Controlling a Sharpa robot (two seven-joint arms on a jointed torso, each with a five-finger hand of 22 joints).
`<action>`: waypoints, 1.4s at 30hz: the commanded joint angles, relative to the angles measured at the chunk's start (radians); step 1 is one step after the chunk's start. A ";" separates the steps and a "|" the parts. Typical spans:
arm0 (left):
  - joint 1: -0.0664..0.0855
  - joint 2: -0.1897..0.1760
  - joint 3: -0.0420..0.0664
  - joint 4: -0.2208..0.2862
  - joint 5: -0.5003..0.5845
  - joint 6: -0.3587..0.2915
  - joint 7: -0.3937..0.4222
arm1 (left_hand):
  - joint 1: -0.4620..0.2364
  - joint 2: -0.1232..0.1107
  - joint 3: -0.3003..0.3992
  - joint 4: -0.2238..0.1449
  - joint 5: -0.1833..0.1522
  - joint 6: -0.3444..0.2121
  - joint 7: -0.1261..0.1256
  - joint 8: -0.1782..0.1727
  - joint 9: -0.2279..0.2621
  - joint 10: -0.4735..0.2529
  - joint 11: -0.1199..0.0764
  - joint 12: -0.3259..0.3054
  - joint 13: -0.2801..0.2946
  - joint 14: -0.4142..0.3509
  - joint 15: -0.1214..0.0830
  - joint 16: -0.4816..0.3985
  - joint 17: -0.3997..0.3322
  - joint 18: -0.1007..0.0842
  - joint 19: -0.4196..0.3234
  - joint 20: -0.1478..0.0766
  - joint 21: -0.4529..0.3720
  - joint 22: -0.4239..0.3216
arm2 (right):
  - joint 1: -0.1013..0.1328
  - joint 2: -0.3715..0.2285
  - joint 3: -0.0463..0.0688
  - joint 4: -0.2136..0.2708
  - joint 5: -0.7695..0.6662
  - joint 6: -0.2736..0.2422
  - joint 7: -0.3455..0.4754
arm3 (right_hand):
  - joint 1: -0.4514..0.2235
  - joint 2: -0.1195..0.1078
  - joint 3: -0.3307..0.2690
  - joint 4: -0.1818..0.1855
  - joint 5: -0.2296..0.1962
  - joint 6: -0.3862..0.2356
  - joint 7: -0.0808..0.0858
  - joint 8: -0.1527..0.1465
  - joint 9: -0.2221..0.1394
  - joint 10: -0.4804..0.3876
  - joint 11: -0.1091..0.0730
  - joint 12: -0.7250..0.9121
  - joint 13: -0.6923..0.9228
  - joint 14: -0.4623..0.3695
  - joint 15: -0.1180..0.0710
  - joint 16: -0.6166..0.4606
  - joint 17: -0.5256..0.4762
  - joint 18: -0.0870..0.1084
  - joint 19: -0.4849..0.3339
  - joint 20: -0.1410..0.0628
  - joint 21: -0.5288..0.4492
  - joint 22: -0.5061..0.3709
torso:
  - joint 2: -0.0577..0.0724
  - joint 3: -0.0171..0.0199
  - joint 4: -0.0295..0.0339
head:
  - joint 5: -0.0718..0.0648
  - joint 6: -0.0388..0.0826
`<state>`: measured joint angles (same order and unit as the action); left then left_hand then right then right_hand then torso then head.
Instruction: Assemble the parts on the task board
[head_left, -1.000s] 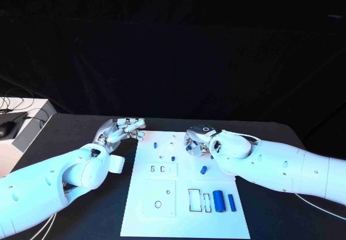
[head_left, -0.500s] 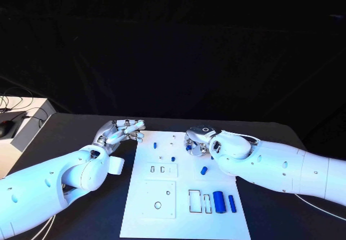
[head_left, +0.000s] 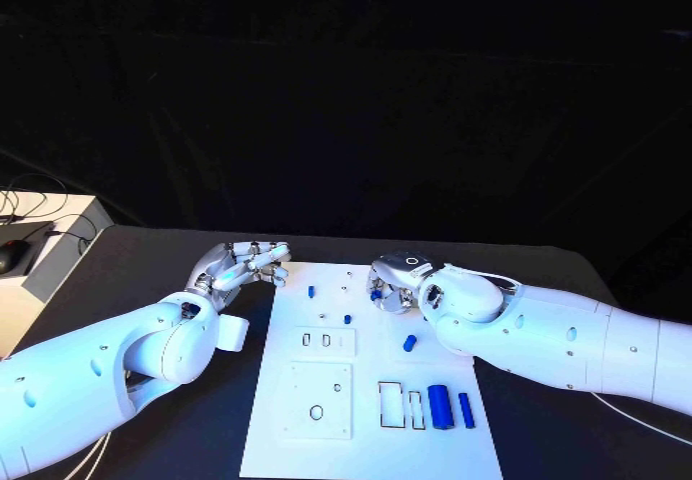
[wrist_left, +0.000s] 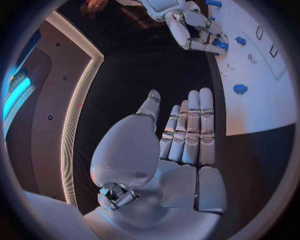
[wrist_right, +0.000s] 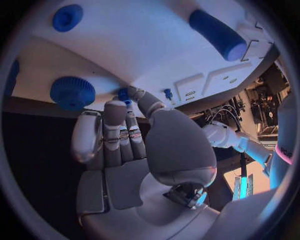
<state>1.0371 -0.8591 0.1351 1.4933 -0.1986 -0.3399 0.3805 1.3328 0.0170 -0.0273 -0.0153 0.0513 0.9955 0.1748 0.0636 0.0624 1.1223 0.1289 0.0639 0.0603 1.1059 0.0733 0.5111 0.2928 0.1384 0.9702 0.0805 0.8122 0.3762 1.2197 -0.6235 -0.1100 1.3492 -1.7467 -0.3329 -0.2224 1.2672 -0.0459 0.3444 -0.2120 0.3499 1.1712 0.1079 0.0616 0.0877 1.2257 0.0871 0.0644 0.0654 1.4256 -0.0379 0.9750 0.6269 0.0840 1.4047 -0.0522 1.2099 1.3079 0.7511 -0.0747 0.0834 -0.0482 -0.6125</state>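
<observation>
Head view: white task board at mid-bench, blue parts lying near its right edge, small ones nearer the far edge. Right hand over the board's far right corner, pinching a small blue part. Left hand just off the far left corner, released, holding nothing, fingers extended

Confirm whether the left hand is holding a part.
No: in the left wrist view the left hand has straight fingers with nothing in them, beside the task board.
</observation>
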 joint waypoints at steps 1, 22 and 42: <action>-0.001 0.000 0.001 -0.001 -0.002 0.019 0.006 | -0.001 0.004 0.003 -0.003 -0.001 -0.008 -0.002 0.000 0.001 -0.009 0.001 -0.004 0.000 -0.004 0.000 -0.006 -0.002 0.020 -0.007 -0.001 0.004 -0.002 | 0.000 -0.002 0.003 0.009 -0.014 -0.055 -0.018 | 0.013 0.025 -0.002 -0.003 -0.005 0.006 0.001 0.002 0.001 0.042 -0.038 0.001 0.002 0.003 -0.007 0.000 0.001 -0.004 0.007 -0.003 -0.006 0.104 | 0.002 -0.0007 0.0005 | 0.001 0.002; -0.001 0.001 0.001 0.002 0.010 0.018 0.006 | 0.001 0.005 0.003 -0.006 -0.001 -0.011 -0.002 0.000 0.001 -0.010 0.001 -0.004 0.000 -0.005 0.000 -0.006 -0.004 0.020 -0.007 -0.001 0.007 -0.005 | 0.000 0.039 0.024 -0.012 -0.050 -0.136 -0.105 | 0.014 0.018 -0.001 -0.010 -0.005 0.003 0.003 0.001 0.000 0.045 -0.038 0.002 0.002 0.005 -0.007 -0.004 0.010 -0.008 0.027 -0.004 -0.044 0.149 | 0.011 -0.0042 0.0034 | -0.002 0.009; -0.001 -0.003 0.001 0.009 0.015 0.015 0.006 | 0.002 0.007 0.003 -0.010 -0.001 -0.011 -0.002 0.000 0.001 -0.011 0.001 -0.004 0.000 -0.006 0.000 -0.005 -0.006 0.020 -0.009 0.000 0.011 -0.009 | 0.001 0.091 0.034 -0.054 -0.060 -0.161 -0.121 | 0.017 0.016 0.000 -0.012 -0.005 0.001 0.005 0.001 -0.001 0.045 -0.037 0.001 0.002 0.004 -0.006 -0.003 0.012 -0.008 0.028 -0.005 -0.046 0.150 | 0.016 -0.0073 0.0073 | 0.005 0.007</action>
<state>1.0360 -0.8624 0.1354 1.4999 -0.1877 -0.3400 0.3797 1.3328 0.0170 -0.0246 -0.0180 0.0513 0.9917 0.1710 0.0636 0.0624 1.1188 0.1324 0.0639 0.0603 1.1060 0.0733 0.5111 0.2875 0.1380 0.9702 0.0805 0.8171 0.3677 1.2201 -0.5345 -0.0772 1.2967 -1.7886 -0.4741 -0.3318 1.2740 -0.0395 0.3419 -0.2197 0.3428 1.1720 0.1070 0.0616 0.0888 1.2256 0.0870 0.0617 0.0660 1.4291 -0.0413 0.9749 0.6374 0.0764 1.4274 -0.0569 1.1672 1.3081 0.7665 -0.0822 0.0906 -0.0441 -0.6059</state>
